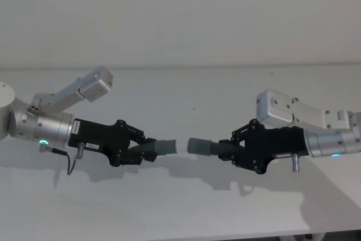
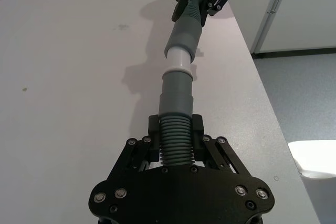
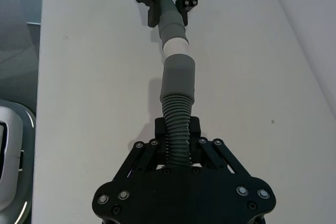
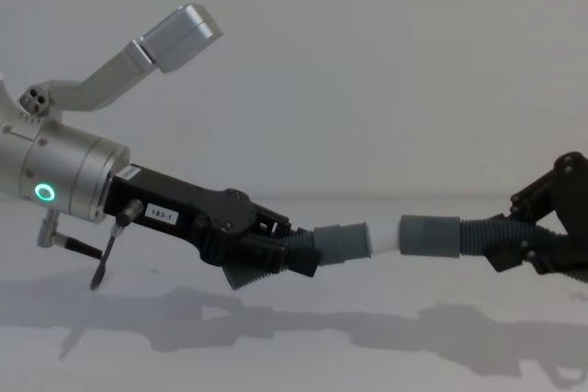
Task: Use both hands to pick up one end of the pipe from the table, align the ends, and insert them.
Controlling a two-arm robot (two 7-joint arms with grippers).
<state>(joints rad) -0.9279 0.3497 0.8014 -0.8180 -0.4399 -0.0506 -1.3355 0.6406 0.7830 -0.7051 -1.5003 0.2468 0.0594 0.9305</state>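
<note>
Above the plain white table [image 1: 186,213], the robot's two arms are holding a pair of corrugated hose pieces end to end. The left gripper [image 1: 148,149], black and mounted on a silver arm with a green light, is clenching its jaws around the ribbed part of the left hose piece [image 4: 296,252], whose smooth grey cuff [image 4: 342,243] is ending in a narrower whitish tip [image 4: 382,237]. The right gripper [image 1: 227,149] is reaching in from the opposite side, its jaws likewise closed on the ribs of the right hose piece [image 4: 480,234], which is ending in a plain grey socket cuff [image 4: 429,235].

In the chest view both pieces are hanging clear of the table, their shadows lying on the surface beneath them. The whitish tip is pointing at the mouth of the socket cuff, the two roughly in line. The head view is showing a small gap between the ends; from the chest view and the wrist views it cannot be told whether the tip is touching the socket's rim. In the left wrist view the tip [image 2: 177,60] is sitting right at the socket's [image 2: 176,93] opening.
</note>
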